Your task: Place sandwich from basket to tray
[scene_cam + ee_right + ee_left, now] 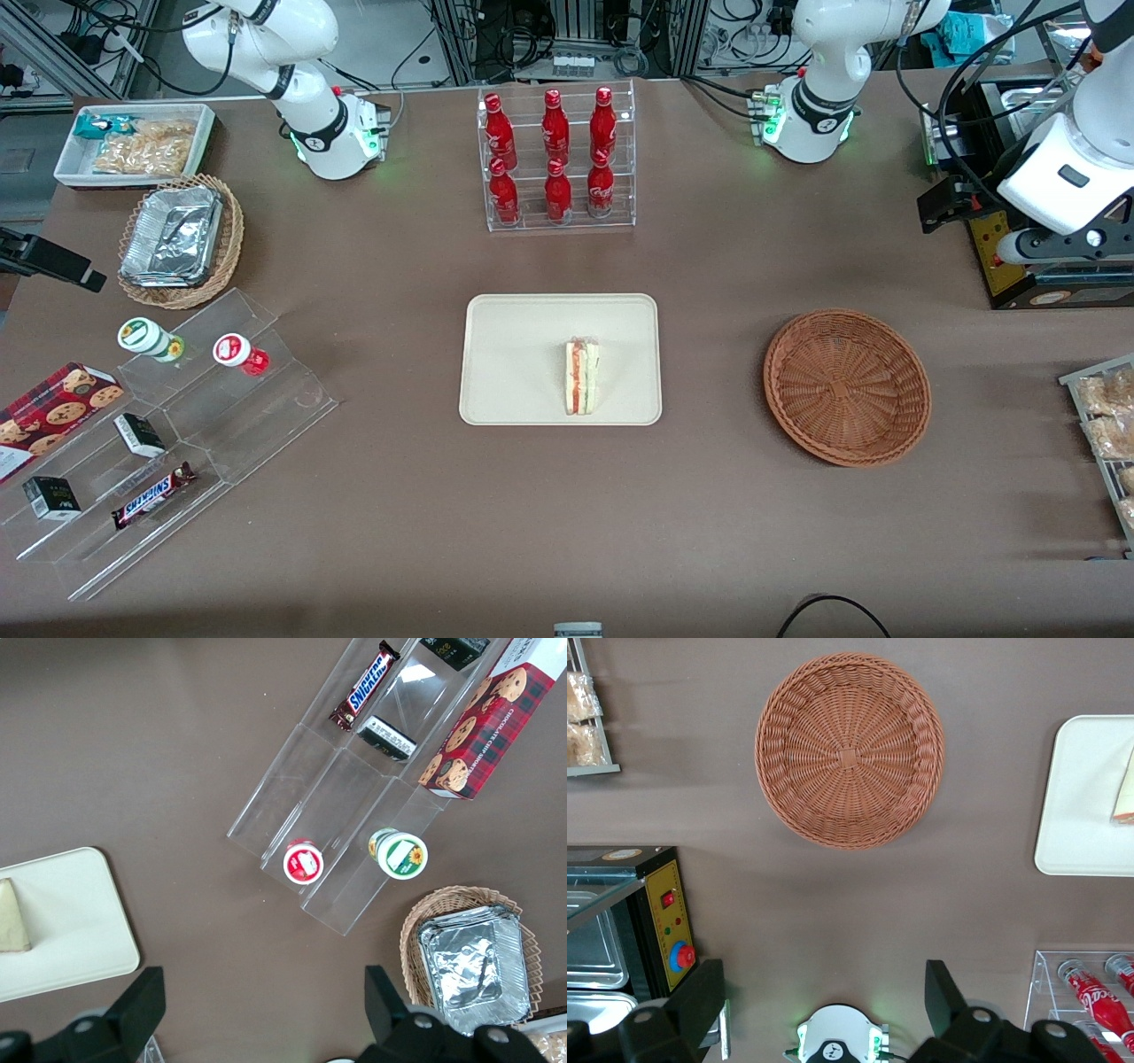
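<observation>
Sandwich (582, 376) lying on tray (514, 332), basket (846, 386) sitting empty toward working arm's end, gripper (824, 997) hovering high above table, fingers spread, holding nothing

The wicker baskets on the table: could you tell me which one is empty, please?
The reddish-brown round basket, lying beside the tray toward the working arm's end. The lighter tan basket holds foil containers. The open claw hovers high above the table.

Sandwich (12, 920) lying on cream tray (71, 930). Snickers bar (366, 686), cookie box (483, 722), two capped jars sitting on clear acrylic steps (337, 806); foil containers (474, 966) resting in wicker basket (423, 920).
</observation>
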